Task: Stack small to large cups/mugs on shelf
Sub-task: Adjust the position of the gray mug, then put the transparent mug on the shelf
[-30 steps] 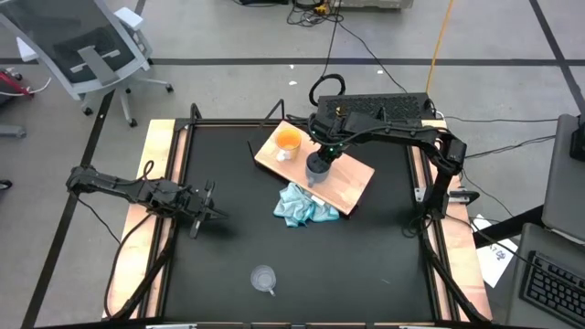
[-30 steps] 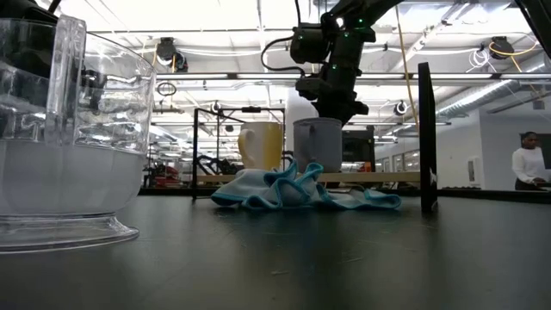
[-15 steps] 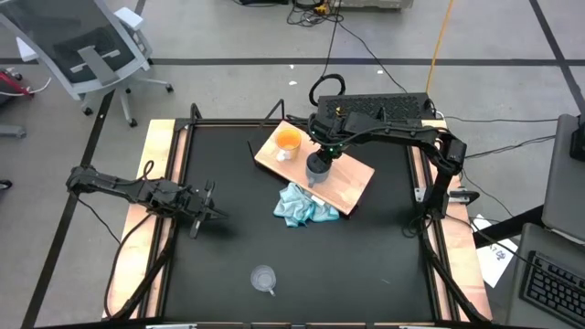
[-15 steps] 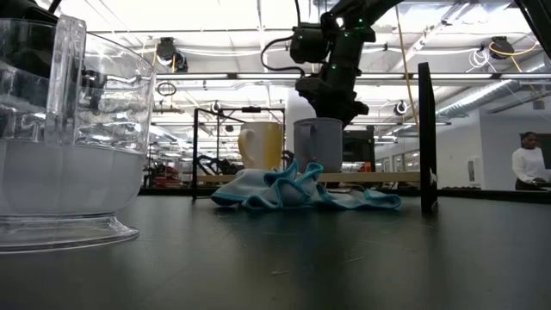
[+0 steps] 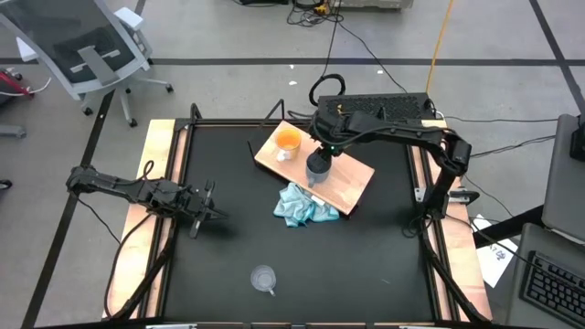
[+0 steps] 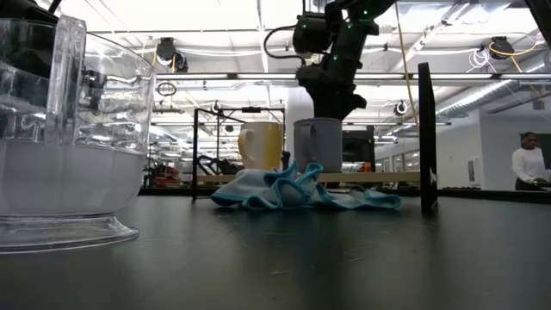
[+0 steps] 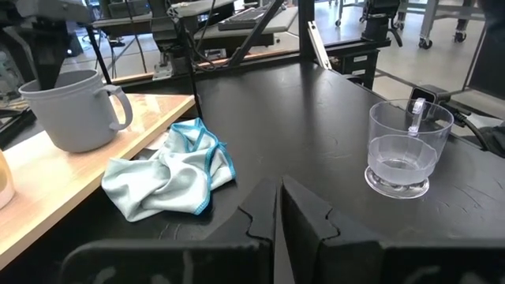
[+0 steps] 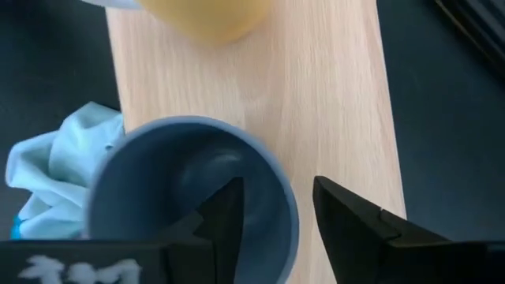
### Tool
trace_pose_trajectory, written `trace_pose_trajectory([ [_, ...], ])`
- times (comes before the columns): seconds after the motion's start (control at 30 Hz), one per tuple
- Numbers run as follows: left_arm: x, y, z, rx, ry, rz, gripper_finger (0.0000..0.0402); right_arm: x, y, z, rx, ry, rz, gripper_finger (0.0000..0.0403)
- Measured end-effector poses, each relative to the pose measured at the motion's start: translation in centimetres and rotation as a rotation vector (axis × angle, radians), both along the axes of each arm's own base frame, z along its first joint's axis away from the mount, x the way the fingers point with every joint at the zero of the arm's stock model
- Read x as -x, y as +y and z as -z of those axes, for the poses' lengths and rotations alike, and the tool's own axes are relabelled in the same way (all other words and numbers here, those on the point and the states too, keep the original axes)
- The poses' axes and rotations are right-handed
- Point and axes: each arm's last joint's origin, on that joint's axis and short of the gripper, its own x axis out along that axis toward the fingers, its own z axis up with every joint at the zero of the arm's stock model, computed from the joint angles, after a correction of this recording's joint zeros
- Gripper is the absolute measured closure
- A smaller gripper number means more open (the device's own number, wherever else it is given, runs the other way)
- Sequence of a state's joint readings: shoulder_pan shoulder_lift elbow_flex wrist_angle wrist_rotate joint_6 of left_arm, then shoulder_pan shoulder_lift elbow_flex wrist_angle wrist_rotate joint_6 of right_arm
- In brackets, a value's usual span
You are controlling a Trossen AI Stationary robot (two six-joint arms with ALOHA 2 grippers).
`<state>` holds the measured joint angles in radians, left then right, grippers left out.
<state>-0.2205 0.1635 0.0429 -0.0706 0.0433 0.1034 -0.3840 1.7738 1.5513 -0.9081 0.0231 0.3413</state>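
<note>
Right gripper (image 8: 276, 213): poised directly above the grey-blue mug (image 5: 317, 165), its two fingers parted and straddling the mug's rim, one finger inside the bowl and one outside; the wrist view showed a gap on each side of the rim, so it appeared to hold nothing, though contact at the fingertips could not be ruled out.
Grey-blue mug: upright on the shelf (image 5: 352, 178), near the board's middle, with its handle turned toward the cloth side.
Orange mug (image 5: 288, 142): upright on the same board, just beside the grey-blue mug but apart from it, nearer the board's far-left end; white handle visible from above.
Shelf: a light-wood board lying flat and angled across the far half of the black table (image 5: 366, 256).
Clear cup (image 5: 263, 278): well apart from the others, upright on the table near the front edge, close before the low camera.
Light blue cloth (image 5: 303, 206): crumpled on the table, touching the board's near edge.
Left gripper (image 7: 278, 207): fingers pressed together, empty, low over the table's left side, pointed toward the cloth and the clear cup.
Person (image 6: 525, 164): stood far back in the room at the right.
</note>
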Motion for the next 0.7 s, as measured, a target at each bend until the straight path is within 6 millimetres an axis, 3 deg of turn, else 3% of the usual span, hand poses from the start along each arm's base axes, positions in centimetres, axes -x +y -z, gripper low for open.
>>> trace_pose_trajectory([
  [0.27,0.0,0.0,0.0,0.005,0.001,0.004,0.0378,1.2,1.1,-3.0,0.032,-0.082,-0.026,0.0257],
  [0.5,0.0,0.0,0.0,0.024,0.007,0.0,0.0378,2.9,3.6,-6.6,0.079,-0.189,-0.099,0.026],
  [0.7,0.0,0.0,0.0,0.035,0.01,-0.002,0.0378,4.5,7.0,-9.5,0.15,-0.264,-0.216,0.031],
])
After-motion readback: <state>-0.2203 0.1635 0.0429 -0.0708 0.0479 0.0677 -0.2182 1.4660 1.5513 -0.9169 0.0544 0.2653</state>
